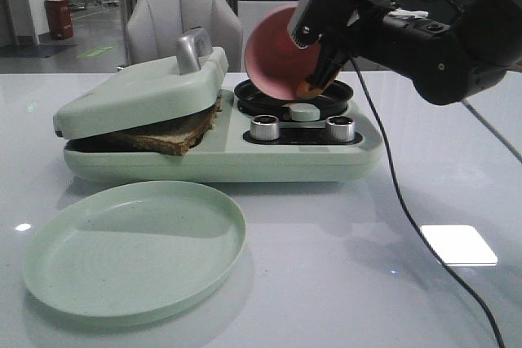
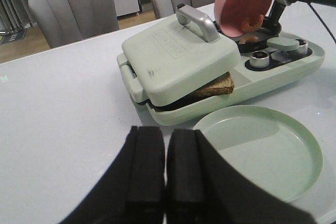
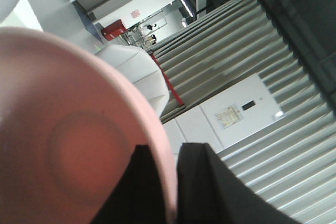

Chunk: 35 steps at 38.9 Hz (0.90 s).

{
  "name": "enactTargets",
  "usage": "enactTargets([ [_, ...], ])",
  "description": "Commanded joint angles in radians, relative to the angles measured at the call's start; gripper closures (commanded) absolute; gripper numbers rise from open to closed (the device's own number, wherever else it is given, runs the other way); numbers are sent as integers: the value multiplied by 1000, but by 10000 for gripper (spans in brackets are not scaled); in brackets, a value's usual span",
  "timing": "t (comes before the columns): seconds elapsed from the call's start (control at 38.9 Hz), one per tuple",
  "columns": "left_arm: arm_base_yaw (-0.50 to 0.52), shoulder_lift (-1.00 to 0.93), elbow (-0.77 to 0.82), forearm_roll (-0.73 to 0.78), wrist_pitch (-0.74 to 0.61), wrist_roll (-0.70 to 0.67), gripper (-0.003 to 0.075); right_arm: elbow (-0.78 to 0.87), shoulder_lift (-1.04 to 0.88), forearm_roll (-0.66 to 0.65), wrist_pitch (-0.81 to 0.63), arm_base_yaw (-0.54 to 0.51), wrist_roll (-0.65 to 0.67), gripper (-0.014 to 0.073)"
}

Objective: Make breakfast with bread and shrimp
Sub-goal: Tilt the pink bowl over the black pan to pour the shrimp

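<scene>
The right gripper [image 1: 333, 61] pinches the rim of a pink bowl [image 1: 281, 53], tipped steeply over the pan [image 1: 294, 97] beside the press [image 1: 147, 95]. The shrimp [image 1: 308, 87] sits at the bowl's lip and could bounce out past the pan. Bread [image 1: 175, 138] lies under the press lid. The left gripper [image 2: 165, 174], partly open and empty, hangs near the plate [image 1: 134, 246].

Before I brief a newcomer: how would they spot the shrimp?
Find the mint-green sandwich maker mid-table; at its right end sits a small black round pan. A pink bowl, held tilted by the right fingers, hangs over it, and the shrimp is the small orange curl at the bowl's lower lip.
</scene>
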Motion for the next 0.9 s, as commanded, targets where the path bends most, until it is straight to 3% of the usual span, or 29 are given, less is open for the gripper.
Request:
enactTargets([
  [0.0, -9, 10, -26, -7, -74, -12, 606, -31, -64, 23, -114, -3, -39, 442],
  [0.18, -9, 10, -26, -7, -74, -12, 606, -74, -64, 266, -102, -3, 327, 442],
  [0.44, -9, 10, -26, -7, -74, -12, 606, -106, -85, 509, -31, -3, 574, 442],
  [0.64, -9, 10, -26, -7, -74, -12, 606, -106, -203, 578, 429, -8, 891, 442],
  [0.87, -9, 10, -26, -7, -74, -12, 606, -106, -372, 574, 862, -20, 889, 442],
])
